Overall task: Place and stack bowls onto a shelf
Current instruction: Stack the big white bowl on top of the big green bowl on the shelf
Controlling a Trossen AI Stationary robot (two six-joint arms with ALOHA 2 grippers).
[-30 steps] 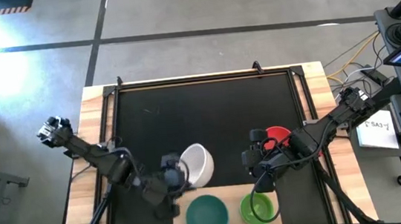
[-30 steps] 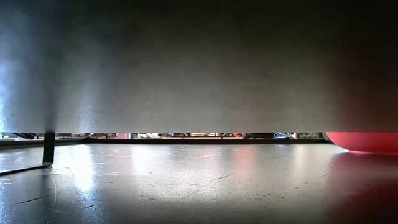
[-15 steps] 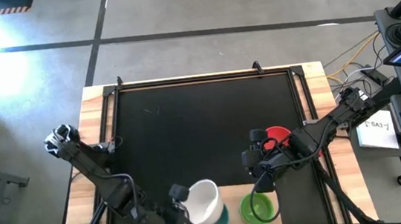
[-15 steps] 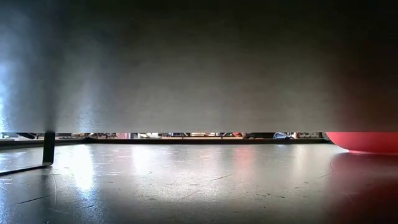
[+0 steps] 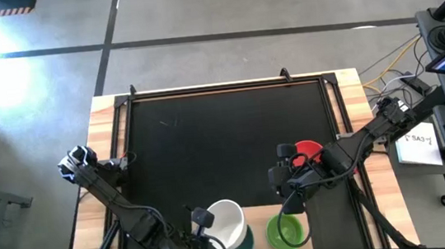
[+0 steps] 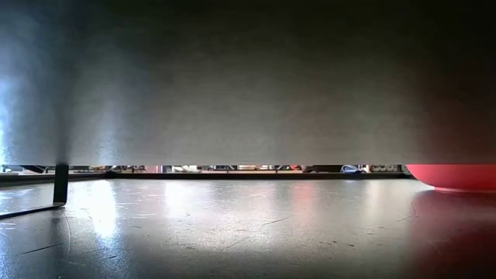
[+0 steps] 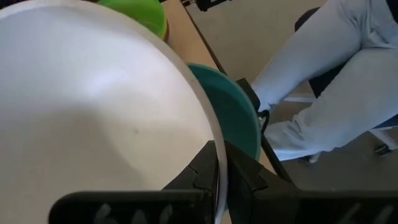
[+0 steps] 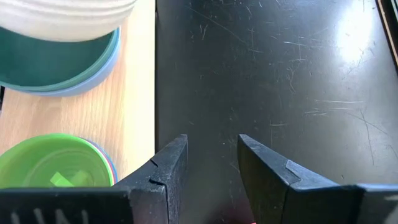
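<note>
Over the near edge of the table, the left gripper (image 5: 203,236) is clenched on the rim of the large round white plastic bowl (image 5: 224,224), one finger (image 7: 202,171) inside the wall and one outside, holding it directly above the large teal plastic bowl (image 5: 242,245) that sits on the flat pale wooden shelf (image 5: 257,218). The step in hand looks like stacking the white bowl into the teal one; the next move probably calls for lowering it squarely until it nests, then letting go of the rim without dragging the stack sideways. Beside them on the shelf sits the small bright green plastic bowl (image 5: 287,231), apparently nested on other bowls whose coloured rims peek out in the right wrist view. The right gripper (image 5: 289,190) waits over the black mat (image 5: 223,133) just beyond the green bowl, fingers apart and holding nothing, with the large red plastic bowl (image 5: 307,150) near its arm. A second ago the white bowl hung over the mat short of the shelf; half a second ago it was already above the teal bowl, and since then the left arm has only tucked in slightly.
</note>
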